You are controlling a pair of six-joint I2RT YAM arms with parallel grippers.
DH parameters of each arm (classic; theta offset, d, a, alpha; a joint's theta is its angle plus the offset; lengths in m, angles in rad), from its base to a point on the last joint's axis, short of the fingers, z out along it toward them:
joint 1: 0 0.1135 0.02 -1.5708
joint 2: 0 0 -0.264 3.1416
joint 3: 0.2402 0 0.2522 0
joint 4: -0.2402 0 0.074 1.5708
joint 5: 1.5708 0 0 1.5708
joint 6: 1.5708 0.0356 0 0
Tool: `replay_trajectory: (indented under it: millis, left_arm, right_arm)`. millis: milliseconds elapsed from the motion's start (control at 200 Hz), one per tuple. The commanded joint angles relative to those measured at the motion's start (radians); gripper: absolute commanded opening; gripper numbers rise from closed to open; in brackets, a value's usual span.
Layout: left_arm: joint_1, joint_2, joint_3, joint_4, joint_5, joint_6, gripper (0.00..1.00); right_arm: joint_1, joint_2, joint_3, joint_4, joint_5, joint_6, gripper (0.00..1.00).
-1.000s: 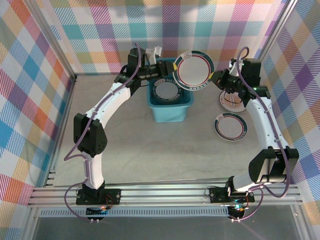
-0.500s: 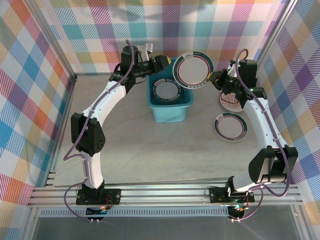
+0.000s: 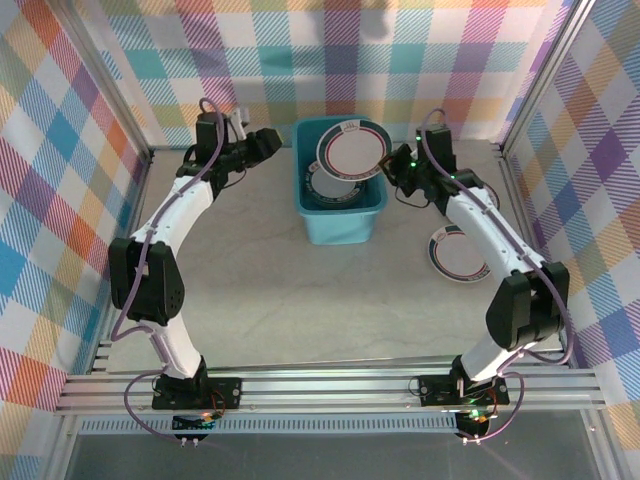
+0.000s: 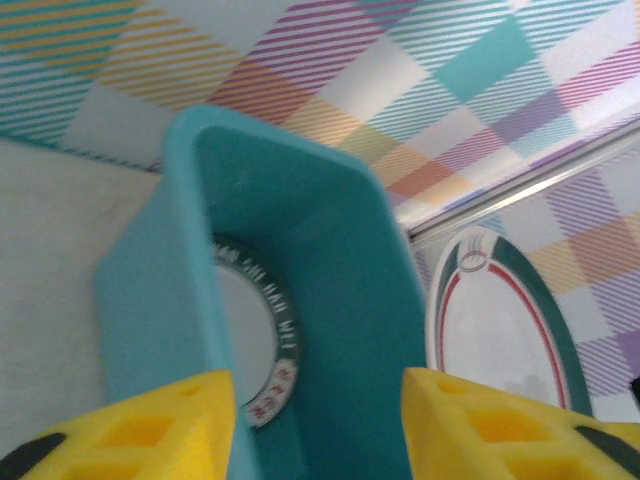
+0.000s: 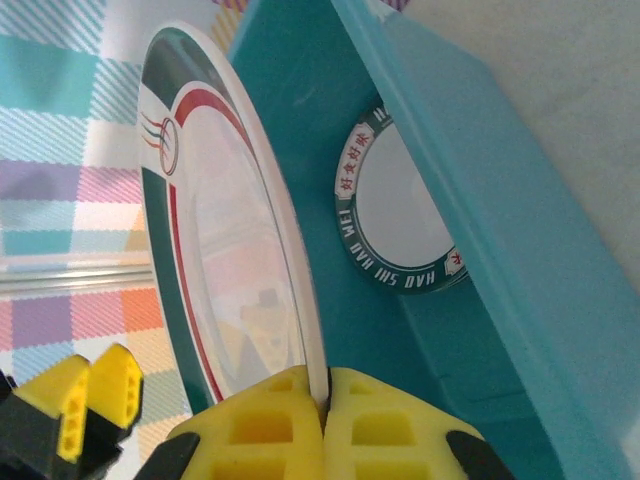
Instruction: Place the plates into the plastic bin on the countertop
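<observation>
Your left gripper point(image 3: 268, 140) hangs just left of the plastic bin point(image 3: 340, 228), off its far-left corner and apart from it. In the left wrist view the left gripper point(image 4: 315, 420) has its yellow fingers point(image 4: 130, 430) spread wide with nothing between them, looking into the plastic bin point(image 4: 330, 250). Inside the bin, flat on its floor, you have a flat plate point(image 3: 335, 192) with a dark lettered rim, which also shows from the left wrist point(image 4: 255, 330) and from the right wrist point(image 5: 400, 215). Above the bin's far-right part stands the held plate point(image 3: 350, 150), white with a green and red rim and tipped up on edge. It is still wholly above the bin's rim, so it does not touch the flat plate. Your right gripper point(image 3: 393, 165), just right of the bin, is pinching that plate: in the right wrist view the right gripper point(image 5: 322, 400) has both pads pressed on the rim of the held plate point(image 5: 230, 250). Further right of the bin, a loose plate point(image 3: 462, 255) lies flat on the countertop point(image 3: 250, 280).
</observation>
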Motion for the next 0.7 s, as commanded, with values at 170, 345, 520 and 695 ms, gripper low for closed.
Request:
replay_trajectory:
  millis: [170,345,520,695]
  left_arm:
    - [0.054,0.028,-0.115,-0.075,0.083,0.144,0.34]
    - [0.057,0.095,-0.117,-0.1,0.153,0.213,0.33]
    - [0.053,0.142,-0.141,-0.077,0.212,0.213,0.31]
    - [0.038,0.152,-0.164,-0.067,0.262,0.226,0.31]
  right_arm:
    - [0.125,0.105,0.158,-0.04,0.274,0.205,0.0]
    - [0.181,0.177,0.242,-0.104,0.399,0.256,0.0]
    - [0.21,0.26,0.347,-0.191,0.454,0.315,0.0]
    - [0.227,0.34,0.443,-0.264,0.495,0.363,0.0]
